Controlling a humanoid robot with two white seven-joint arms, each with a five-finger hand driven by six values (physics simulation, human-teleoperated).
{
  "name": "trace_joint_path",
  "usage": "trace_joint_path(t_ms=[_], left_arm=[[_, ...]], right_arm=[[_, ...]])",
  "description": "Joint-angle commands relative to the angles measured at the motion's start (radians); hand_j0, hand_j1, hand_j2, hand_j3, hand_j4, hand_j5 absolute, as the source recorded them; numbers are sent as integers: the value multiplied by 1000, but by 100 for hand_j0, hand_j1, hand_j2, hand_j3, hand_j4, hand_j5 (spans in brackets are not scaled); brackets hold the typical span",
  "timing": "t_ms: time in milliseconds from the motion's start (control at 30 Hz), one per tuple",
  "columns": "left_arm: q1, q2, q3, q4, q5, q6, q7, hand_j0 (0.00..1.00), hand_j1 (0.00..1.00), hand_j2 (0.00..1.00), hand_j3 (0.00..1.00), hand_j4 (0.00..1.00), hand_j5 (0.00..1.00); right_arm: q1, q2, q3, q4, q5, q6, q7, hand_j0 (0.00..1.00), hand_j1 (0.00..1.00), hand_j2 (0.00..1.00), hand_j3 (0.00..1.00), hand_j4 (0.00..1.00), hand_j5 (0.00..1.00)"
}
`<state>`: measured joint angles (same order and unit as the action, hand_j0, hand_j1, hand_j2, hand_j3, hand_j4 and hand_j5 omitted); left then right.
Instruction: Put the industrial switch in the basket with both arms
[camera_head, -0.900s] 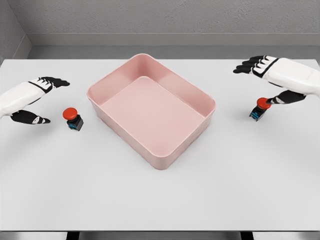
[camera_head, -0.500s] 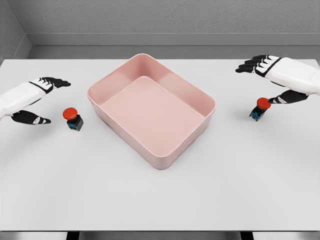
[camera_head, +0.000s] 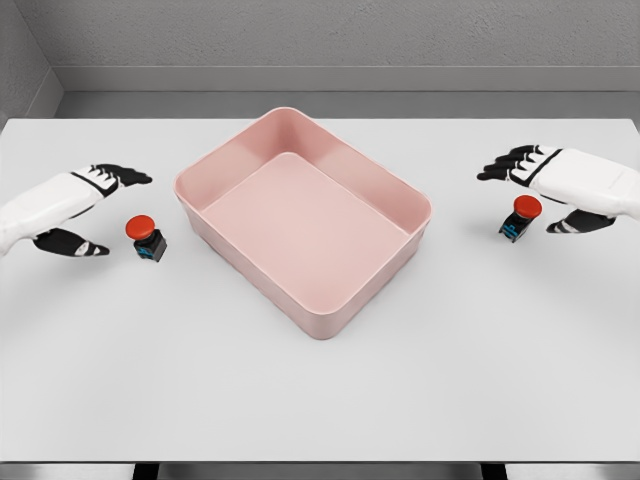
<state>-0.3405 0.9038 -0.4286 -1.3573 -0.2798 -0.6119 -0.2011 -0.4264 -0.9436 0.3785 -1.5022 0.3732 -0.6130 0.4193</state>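
Observation:
Two industrial switches with red buttons on dark blue-black bodies stand on the white table. The left switch (camera_head: 146, 238) sits left of the pink basket (camera_head: 200, 178). My left hand (camera_head: 98, 208) is spread open beside it, fingers above and thumb below, not touching. The right switch (camera_head: 520, 217) stands right of the basket. My right hand (camera_head: 545, 193) is open around it from the right, with the fingers just behind the button and the thumb in front.
The pink basket is a deep rectangular tub turned at an angle in the middle of the table (camera_head: 320, 400), with nothing inside. A grey wall runs behind the table's far edge.
My right hand has dropped lower and pulled slightly right, its fingers still behind the right switch. My left hand has moved a little down and right toward the left switch. Neither switch moved.

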Motion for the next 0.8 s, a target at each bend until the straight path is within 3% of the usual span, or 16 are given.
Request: trace_joint_path(t_ms=[0, 200, 400, 767], left_arm=[[0, 1, -9, 0, 1, 1, 0, 100, 100, 100, 100, 100, 100], [-2, 1, -24, 0, -7, 1, 0, 100, 100, 100, 100, 100, 100], [-8, -8, -32, 0, -13, 1, 0, 100, 100, 100, 100, 100, 100], [-29, -26, -47, 0, -29, 1, -9, 83, 83, 83, 83, 83, 83]], right_arm=[[0, 2, 19, 13, 9, 2, -2, 100, 100, 100, 100, 100, 100], [2, 26, 22, 99, 62, 2, -4, 100, 100, 100, 100, 100, 100], [-6, 75, 23, 105, 121, 2, -7, 100, 100, 100, 100, 100, 100], [-37, 112, 28, 172, 167, 2, -13, 100, 100, 100, 100, 100, 100]])
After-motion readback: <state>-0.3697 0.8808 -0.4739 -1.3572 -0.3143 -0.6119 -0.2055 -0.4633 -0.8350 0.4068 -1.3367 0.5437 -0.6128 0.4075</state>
